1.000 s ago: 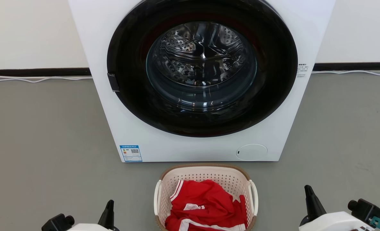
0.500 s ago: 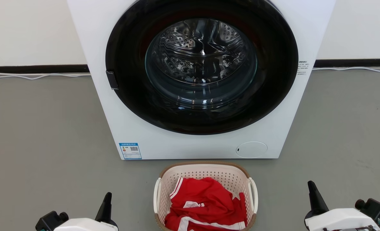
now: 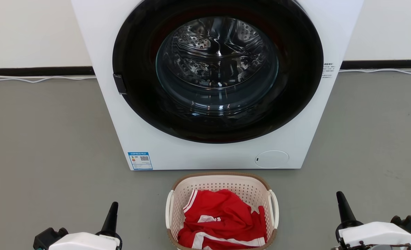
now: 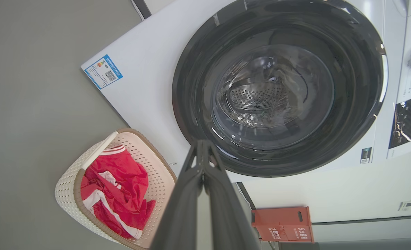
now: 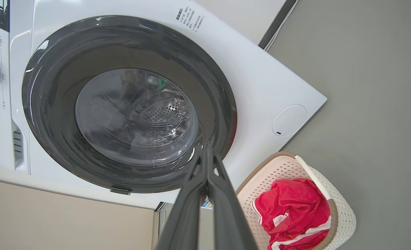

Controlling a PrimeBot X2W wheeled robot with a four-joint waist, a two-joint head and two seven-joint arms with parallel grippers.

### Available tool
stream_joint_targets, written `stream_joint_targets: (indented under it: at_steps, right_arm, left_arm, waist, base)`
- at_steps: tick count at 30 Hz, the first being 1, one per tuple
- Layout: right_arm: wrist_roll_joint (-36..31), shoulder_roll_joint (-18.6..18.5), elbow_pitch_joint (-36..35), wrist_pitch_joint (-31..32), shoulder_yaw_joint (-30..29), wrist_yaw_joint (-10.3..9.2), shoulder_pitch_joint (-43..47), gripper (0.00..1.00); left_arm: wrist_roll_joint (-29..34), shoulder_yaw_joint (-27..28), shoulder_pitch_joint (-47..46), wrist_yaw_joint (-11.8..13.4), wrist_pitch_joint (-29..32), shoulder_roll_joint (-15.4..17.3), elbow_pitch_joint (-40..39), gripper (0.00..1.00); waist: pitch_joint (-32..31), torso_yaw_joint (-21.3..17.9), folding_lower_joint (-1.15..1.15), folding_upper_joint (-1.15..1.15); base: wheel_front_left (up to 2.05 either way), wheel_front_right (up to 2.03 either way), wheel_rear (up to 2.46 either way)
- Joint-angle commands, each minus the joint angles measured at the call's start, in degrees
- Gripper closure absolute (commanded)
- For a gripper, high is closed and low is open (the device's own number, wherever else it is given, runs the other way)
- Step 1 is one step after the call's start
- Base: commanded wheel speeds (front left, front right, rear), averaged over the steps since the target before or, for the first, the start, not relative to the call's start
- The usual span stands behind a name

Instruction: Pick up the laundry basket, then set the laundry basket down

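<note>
The laundry basket point(image 3: 222, 184), cream-white and perforated with a brown rim and white side handles, stands on the grey floor right before the washing machine. Red cloth with white stripes point(image 3: 222, 218) lies inside it. In the left wrist view the basket point(image 4: 70, 180) sits at the lower left; in the right wrist view the basket point(image 5: 344, 211) is at the lower right. My left gripper point(image 3: 113, 205) is shut, well to the basket's left. My right gripper point(image 3: 339, 195) is shut too, well to its right. Neither touches the basket. Both pairs of fingers are pressed together, left gripper point(image 4: 202, 143), right gripper point(image 5: 206, 151).
A white front-loading washing machine point(image 3: 219, 152) with a closed dark round door point(image 3: 217, 69) stands just behind the basket. White cables point(image 3: 35, 79) run along the wall's dark skirting. A red box point(image 4: 283, 224) stands against the wall beside the machine. Grey floor spreads on both sides.
The head view has tilted, so the machine and basket sit slightly higher in the picture. Both grippers stay shut and have drifted a little outward and higher in that view.
</note>
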Motion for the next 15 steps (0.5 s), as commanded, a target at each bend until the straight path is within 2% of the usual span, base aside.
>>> stream_joint_targets:
  at_steps: [1,15]
  right_arm:
    - [2.1,-0.3,-2.2,0.7,0.6,0.28,-2.9,1.0]
    - [12.3,-0.3,-4.3,3.0,-0.2,0.32,-3.1,1.0]
  left_arm:
    - [-1.7,1.6,-3.3,-0.5,0.3,0.4,-2.1,1.0]
    - [-9.4,3.3,-3.7,-1.4,2.6,0.3,-4.2,1.0]
  waist:
    - [0.1,0.0,0.0,0.0]
    - [0.8,-0.1,0.0,0.0]
  base:
    - [0.0,0.0,0.0]
    - [0.0,0.0,0.0]
